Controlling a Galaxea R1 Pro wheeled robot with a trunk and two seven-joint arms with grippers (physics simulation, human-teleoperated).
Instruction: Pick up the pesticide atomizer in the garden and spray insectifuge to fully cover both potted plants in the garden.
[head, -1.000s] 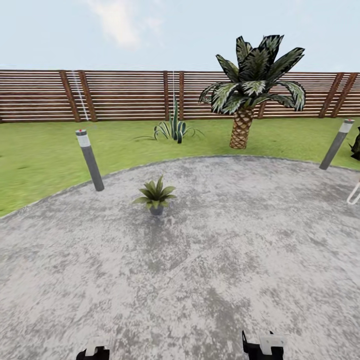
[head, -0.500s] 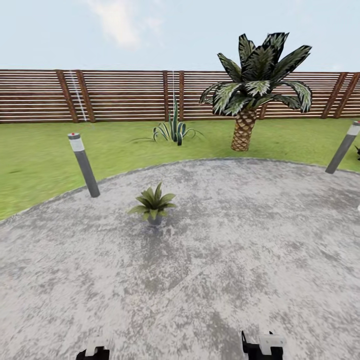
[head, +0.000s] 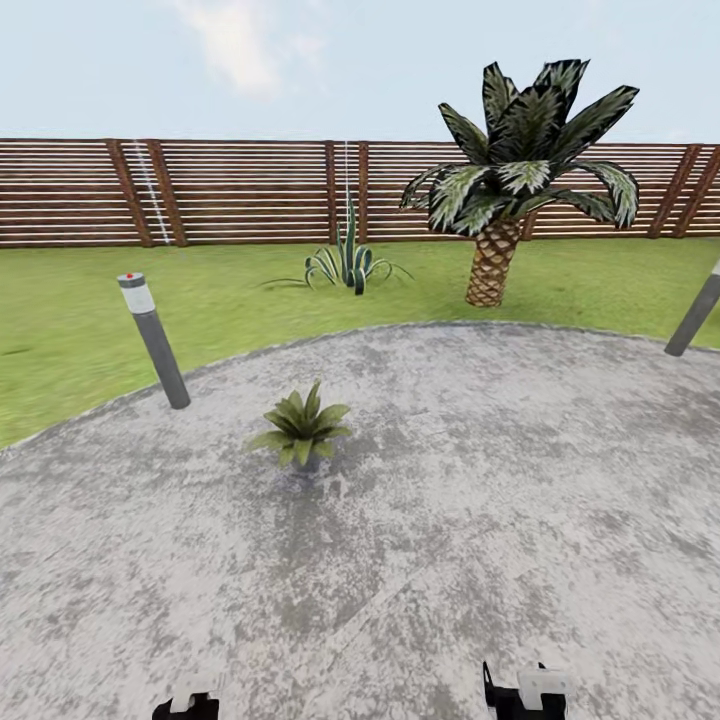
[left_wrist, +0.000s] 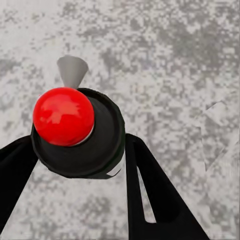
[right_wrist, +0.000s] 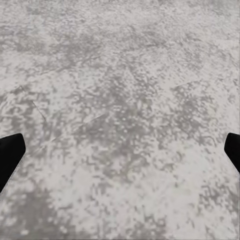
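Observation:
A potted plant, small and broad-leaved in a pale grey pot, stands on the grey stone patio ahead and slightly to the left of me. The pesticide atomizer, a dark bottle with a round red top, sits between the black fingers of my left gripper, which is shut on it. That left gripper also peeks in at the bottom edge of the head view. My right gripper hangs open over bare stone, fingers wide apart, and its body shows low in the head view.
A grey bollard light stands at the patio's left rim, another at the right edge. On the lawn beyond are a spiky green plant and a palm tree. A brown slatted fence closes the back.
The whole head view has shifted: the camera has come closer to the potted plant, which now sits lower and larger in the picture. Both grippers look the same.

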